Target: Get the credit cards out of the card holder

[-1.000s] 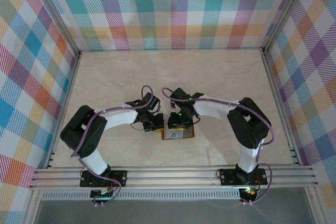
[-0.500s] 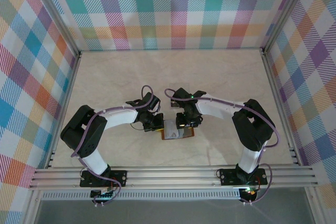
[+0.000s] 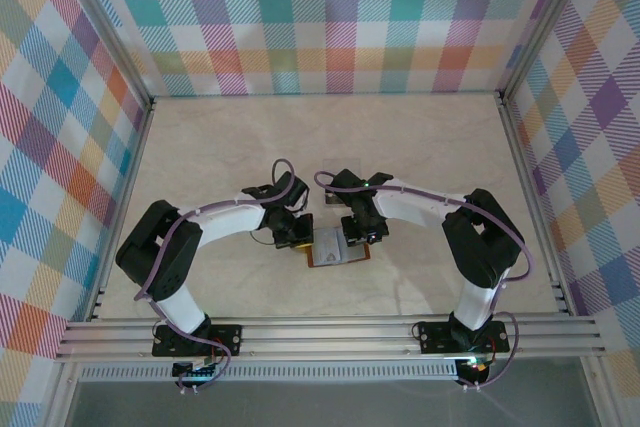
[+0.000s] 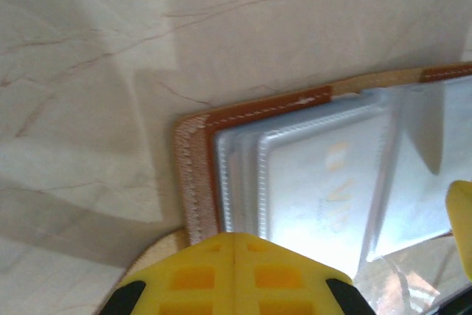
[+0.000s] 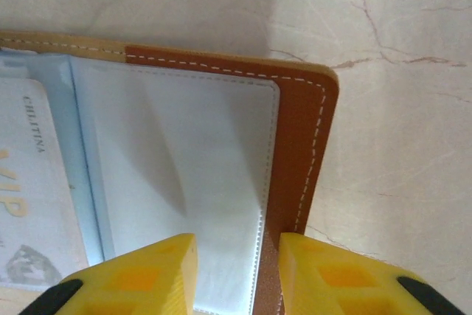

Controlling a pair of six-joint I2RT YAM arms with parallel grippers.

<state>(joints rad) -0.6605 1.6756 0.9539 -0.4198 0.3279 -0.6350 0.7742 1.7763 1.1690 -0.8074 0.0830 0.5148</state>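
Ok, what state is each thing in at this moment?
card holder: open, lying flat, inner pockets up
pale VIP card: tucked in a pocket, not out yet
left gripper: shut, at the holder's left edge
right gripper: open, jaws astride the holder's right edge

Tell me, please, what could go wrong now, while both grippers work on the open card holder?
1. The right gripper has its jaws apart over the leather border of the card holder and a pocket seam. The VIP card lies off to one side, so closing here would likely pinch the holder, not a card.
2. The left gripper, shut, sits at just one edge of the holder, so a pull may drag or fold it.
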